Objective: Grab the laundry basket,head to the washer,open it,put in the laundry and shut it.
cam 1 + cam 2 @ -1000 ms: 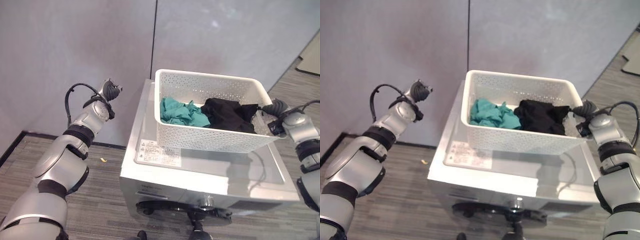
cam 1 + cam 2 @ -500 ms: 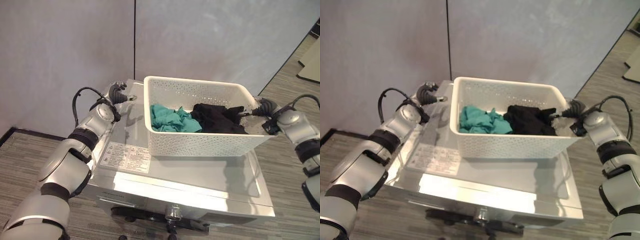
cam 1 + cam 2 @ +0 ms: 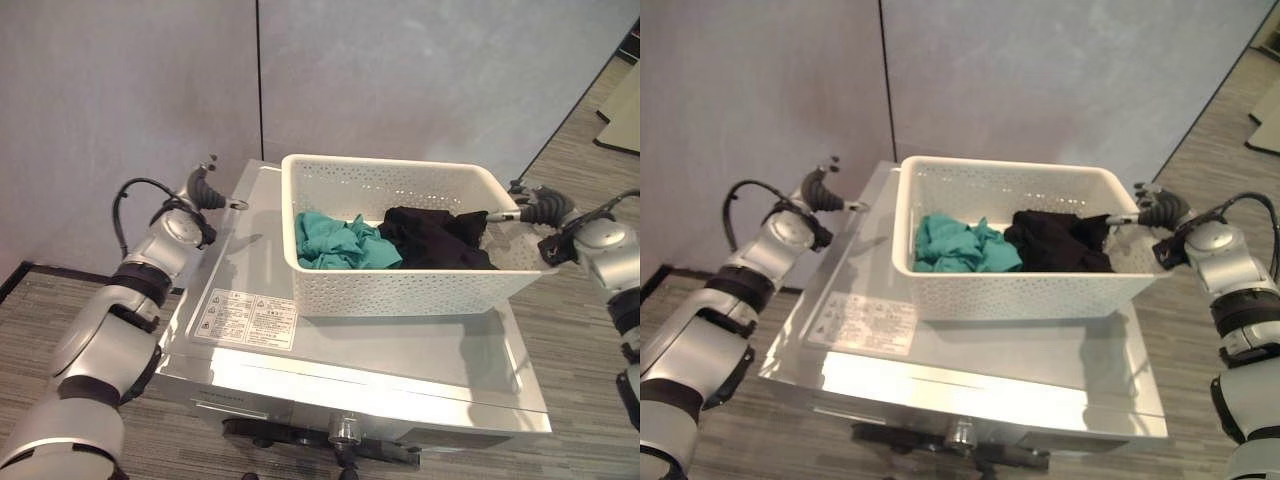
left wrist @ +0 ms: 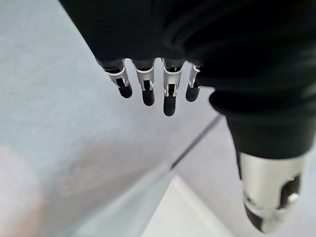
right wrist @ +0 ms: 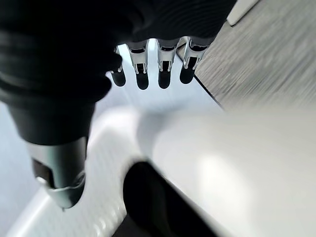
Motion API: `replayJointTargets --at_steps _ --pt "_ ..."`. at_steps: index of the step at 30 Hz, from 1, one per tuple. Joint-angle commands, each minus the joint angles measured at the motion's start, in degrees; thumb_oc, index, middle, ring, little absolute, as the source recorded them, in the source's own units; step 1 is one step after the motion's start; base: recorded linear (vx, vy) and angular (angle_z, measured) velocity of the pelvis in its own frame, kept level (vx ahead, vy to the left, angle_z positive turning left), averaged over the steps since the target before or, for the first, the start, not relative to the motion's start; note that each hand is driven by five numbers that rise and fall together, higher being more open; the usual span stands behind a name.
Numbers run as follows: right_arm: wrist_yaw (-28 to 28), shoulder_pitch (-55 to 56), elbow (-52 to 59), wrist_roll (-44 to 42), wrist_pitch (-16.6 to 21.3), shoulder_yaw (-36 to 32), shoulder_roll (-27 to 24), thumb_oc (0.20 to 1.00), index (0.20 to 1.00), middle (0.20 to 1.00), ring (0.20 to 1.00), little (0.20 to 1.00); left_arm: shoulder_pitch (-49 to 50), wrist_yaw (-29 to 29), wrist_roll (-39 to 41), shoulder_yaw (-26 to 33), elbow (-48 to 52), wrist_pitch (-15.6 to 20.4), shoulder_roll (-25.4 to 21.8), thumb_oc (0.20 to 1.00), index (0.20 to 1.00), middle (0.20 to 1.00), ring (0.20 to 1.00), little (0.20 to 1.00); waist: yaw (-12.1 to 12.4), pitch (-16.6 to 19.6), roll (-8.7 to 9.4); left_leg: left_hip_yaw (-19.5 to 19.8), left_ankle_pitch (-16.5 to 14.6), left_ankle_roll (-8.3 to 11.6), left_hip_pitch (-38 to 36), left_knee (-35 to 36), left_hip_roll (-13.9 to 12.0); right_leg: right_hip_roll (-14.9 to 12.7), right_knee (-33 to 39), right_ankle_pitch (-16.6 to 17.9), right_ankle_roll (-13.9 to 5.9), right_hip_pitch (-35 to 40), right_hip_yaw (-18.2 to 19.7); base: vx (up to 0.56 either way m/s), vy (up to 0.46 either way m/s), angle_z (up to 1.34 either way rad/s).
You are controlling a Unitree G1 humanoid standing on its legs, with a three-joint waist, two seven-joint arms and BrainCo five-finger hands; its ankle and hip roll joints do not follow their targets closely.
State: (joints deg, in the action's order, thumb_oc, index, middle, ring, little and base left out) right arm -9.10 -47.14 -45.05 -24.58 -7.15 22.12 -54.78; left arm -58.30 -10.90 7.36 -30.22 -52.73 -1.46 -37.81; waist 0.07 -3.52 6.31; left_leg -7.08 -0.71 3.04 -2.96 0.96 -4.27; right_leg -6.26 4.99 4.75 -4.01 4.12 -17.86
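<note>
A white perforated laundry basket (image 3: 400,292) stands on the washer's flat silver top (image 3: 380,352). Inside lie a teal cloth (image 3: 340,243) and a black cloth (image 3: 430,238). My left hand (image 3: 205,190) hovers over the washer's back left corner, apart from the basket, fingers (image 4: 148,84) straight and holding nothing. My right hand (image 3: 540,208) is just off the basket's right rim, open, with straight fingers (image 5: 163,64). In the right wrist view its thumb hangs over the basket's rim (image 5: 111,148) and the black cloth (image 5: 148,197).
A grey panelled wall (image 3: 400,70) rises right behind the washer. A white label (image 3: 245,318) sits on the top's front left. The washer's front with a knob (image 3: 345,432) shows at the bottom edge. Grey striped floor (image 3: 580,320) lies on both sides.
The view has shifted a little. My left hand has moved out to the left, away from the basket. My right hand has drawn back from the basket's right rim.
</note>
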Motion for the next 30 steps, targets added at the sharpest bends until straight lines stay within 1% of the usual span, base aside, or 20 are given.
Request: replayJointTargets --at_steps 1,2,3,6,9,10,12,15,16,17,18,19,20,21,23,24,25,26,27,30 --pt "4.46 -1.96 -0.49 -7.9 5.89 -2.58 -3.22 1.0 1.0 1.0 1.0 1.0 -3.43 -4.05 6.04 3.57 3.59 5.12 -2.28 1.0 1.0 1.0 1.0 1.0 1.87 1.21 -2.34 0.43 -0.25 1.55 -0.12 0.49 -3.2 -2.02 -2.91 -6.09 -5.25 3.72 0.01 0.0 0.0 0.0" --pt "5.05 -1.65 -0.61 -8.95 6.72 -3.91 -3.23 1.0 1.0 1.0 1.0 1.0 -2.49 -4.53 7.25 5.42 6.11 5.86 -2.77 1.0 1.0 1.0 1.0 1.0 2.05 1.19 -2.34 0.46 -0.31 1.57 -0.13 0.53 -3.17 -2.06 -2.78 -6.09 -5.29 3.81 -0.1 0.03 0.011 0.02" --pt "6.81 -0.61 -0.42 -9.51 8.11 -7.09 -4.09 1.0 1.0 1.0 1.0 1.0 0.26 -6.0 8.79 9.82 11.5 7.35 -4.5 1.0 1.0 1.0 1.0 1.0 2.49 1.34 -2.28 0.66 -0.43 1.58 -0.13 0.69 -3.01 -2.1 -2.53 -6.14 -5.38 4.0 -0.2 0.04 0.015 0.03" --pt "9.9 1.92 2.01 -10.51 10.01 -12.46 -4.84 1.0 1.0 1.0 1.0 1.0 4.71 -8.26 8.28 15.0 17.61 8.45 -7.1 1.0 1.0 1.0 1.0 1.0 2.86 1.57 -2.43 0.75 -0.6 1.61 -0.14 0.87 -2.82 -2.19 -2.28 -6.2 -5.47 4.06 -0.39 0.03 0.013 0.01" --pt "15.21 9.05 8.14 -10.84 13.5 -23.58 -4.27 1.0 1.0 1.0 1.0 1.0 12.93 -11.24 6.04 23.26 23.66 8.84 -10.22 1.0 1.0 1.0 1.0 1.0 3.06 1.67 -3.04 1.02 -0.88 1.45 -0.19 1.25 -2.54 -2.39 -1.89 -6.25 -5.47 4.17 -0.52 0.04 0.024 0.01" --pt "16.69 12.0 10.62 -9.97 14.49 -26.41 -3.42 1.0 1.0 1.0 1.0 1.0 15.9 -11.59 5.51 25.48 25.73 8.87 -10.51 1.0 1.0 1.0 1.0 1.0 3.25 1.76 -3.11 1.17 -0.95 1.4 -0.21 1.31 -2.46 -2.4 -1.78 -6.28 -5.46 4.24 -0.54 0.04 0.033 0.01" --pt "20.13 19.0 16.11 -7.22 16.4 -33.18 0.05 1.0 1.0 1.0 1.0 1.0 23.52 -13.46 3.43 31.99 28.67 9.14 -10.94 1.0 1.0 1.0 1.0 1.0 3.77 1.85 -3.53 1.33 -1.14 1.23 -0.22 1.49 -2.28 -2.55 -1.41 -6.37 -5.45 4.4 -0.72 0.04 0.031 0.0" --pt "25.0 26.86 23.44 -3.84 17.93 -40.46 5.68 1.0 1.0 1.0 1.0 1.0 34.81 -15.25 1.84 40.0 32.35 8.97 -9.93 1.0 1.0 1.0 1.0 1.0 4.36 2.45 -3.86 1.41 -1.48 1.0 -0.5 1.73 -2.04 -2.71 -0.95 -6.35 -5.36 4.63 -0.64 0.05 0.027 -0.01" --pt "26.47 28.4 24.34 -1.99 18.02 -42.07 6.55 1.0 1.0 1.0 1.0 1.0 37.51 -15.79 1.6 42.13 32.63 8.94 -9.47 1.0 1.0 1.0 1.0 1.0 4.65 2.27 -3.91 1.48 -1.52 0.94 -0.47 1.77 -1.97 -2.74 -0.83 -6.33 -5.35 4.63 -0.69 0.05 0.026 -0.01" --pt "28.33 31.02 26.7 0.85 17.43 -43.87 8.15 1.0 1.0 1.0 1.0 1.0 41.55 -16.04 1.24 44.83 33.71 8.72 -8.39 1.0 1.0 1.0 1.0 1.0 4.76 2.41 -4.07 1.47 -1.59 0.83 -0.57 1.8 -1.91 -2.81 -0.71 -6.32 -5.33 4.69 -0.6 0.0 0.0 0.0" --pt "28.42 31.26 27.06 0.99 17.25 -43.88 8.32 1.0 1.0 1.0 1.0 1.0 41.92 -16.0 1.2 45.01 33.99 8.63 -8.33 1.0 1.0 1.0 1.0 1.0 4.71 2.54 -4.07 1.45 -1.6 0.83 -0.59 1.82 -1.91 -2.81 -0.7 -6.31 -5.33 4.7 -0.58 0.04 0.025 0.01" --pt "31.16 36.76 30.48 6.63 16.23 -47.75 11.96 1.0 1.0 1.0 1.0 1.0 49.07 -16.74 0.59 49.77 34.94 8.31 -5.82 1.0 1.0 1.0 1.0 1.0 5.14 2.52 -4.32 1.61 -1.7 0.64 -0.6 1.94 -1.77 -2.91 -0.48 -6.28 -5.27 4.69 -0.67 0.04 0.019 0.01" --pt "32.03 38.79 31.18 9.02 15.79 -48.76 13.15 1.0 1.0 1.0 1.0 1.0 51.45 -17.26 0.31 51.65 34.53 8.1 -4.68 1.0 1.0 1.0 1.0 1.0 5.42 2.28 -4.37 1.72 -1.68 0.57 -0.54 1.99 -1.72 -2.94 -0.41 -6.25 -5.19 4.64 -0.73 0.04 0.021 0.01" --pt "32.61 41.37 32.54 11.84 14.71 -49.71 14.6 1.0 1.0 1.0 1.0 1.0 54.41 -17.6 -0.11 53.6 34.61 7.94 -3.45 1.0 1.0 1.0 1.0 1.0 5.46 2.28 -4.4 1.73 -1.69 0.51 -0.53 2.07 -1.67 -2.96 -0.37 -6.22 -5.15 4.57 -0.7 0.0 0.0 0.0" --pt "33.21 47.53 37.16 18.67 11.79 -50.76 18.84 1.0 1.0 1.0 1.0 1.0 61.42 -17.72 0.04 57.36 35.24 7.8 0.77 1.0 1.0 1.0 1.0 1.0 5.47 2.36 -4.47 1.73 -1.57 0.36 -0.4 2.16 -1.67 -3.08 -0.34 -6.16 -5.04 4.37 -0.67 0.0 -0.005 0.02" --pt "32.83 49.49 38.79 20.45 11.37 -51.09 20.58 1.0 1.0 1.0 1.0 1.0 63.61 -17.66 0.72 58.28 34.74 7.87 2.91 1.0 1.0 1.0 1.0 1.0 5.48 2.01 -4.45 1.71 -1.54 0.34 -0.28 2.19 -1.68 -3.13 -0.24 -6.12 -4.98 4.22 -0.69 0.0 0.0 0.0" --pt "32.74 50.06 39.58 20.83 11.06 -51.13 20.96 1.0 1.0 1.0 1.0 1.0 64.21 -17.57 0.75 58.43 35.03 7.94 3.08 1.0 1.0 1.0 1.0 1.0 5.4 2.3 -4.49 1.69 -1.54 0.33 -0.31 2.19 -1.68 -3.13 -0.23 -6.11 -4.98 4.24 -0.67 0.0 0.0 0.0" --pt "32.09 52.98 41.44 22.35 10.41 -51.16 23.52 1.0 1.0 1.0 1.0 1.0 66.86 -16.66 2.46 58.8 33.97 8.35 5.7 1.0 1.0 1.0 1.0 1.0 5.26 2.19 -4.51 1.64 -1.63 0.29 -0.31 2.14 -1.69 -3.12 -0.2 -6.18 -4.86 4.21 -0.62 0.0 0.0 0.0" --pt "29.95 57.28 43.45 23.39 9.16 -50.14 28.15 1.0 1.0 1.0 1.0 1.0 70.59 -14.29 7.38 58.61 29.41 8.45 10.57 1.0 1.0 1.0 1.0 1.0 4.99 1.85 -4.65 1.57 -1.94 0.19 -0.25 1.95 -1.7 -3.1 -0.24 -6.44 -4.66 4.09 -0.5 0.0 0.0 0.0" --pt "28.78 59.94 39.56 20.34 8.37 -46.2 32.92 1.0 1.0 1.0 1.0 1.0 70.87 -11.99 9.44 52.93 15.04 6.98 14.19 1.0 1.0 1.0 1.0 1.0 4.48 1.64 -4.59 1.36 -1.78 0.21 0.26 1.21 -1.77 -3.14 -0.26 -6.21 -4.35 3.57 -0.27 -0.03 -0.03 0.0"
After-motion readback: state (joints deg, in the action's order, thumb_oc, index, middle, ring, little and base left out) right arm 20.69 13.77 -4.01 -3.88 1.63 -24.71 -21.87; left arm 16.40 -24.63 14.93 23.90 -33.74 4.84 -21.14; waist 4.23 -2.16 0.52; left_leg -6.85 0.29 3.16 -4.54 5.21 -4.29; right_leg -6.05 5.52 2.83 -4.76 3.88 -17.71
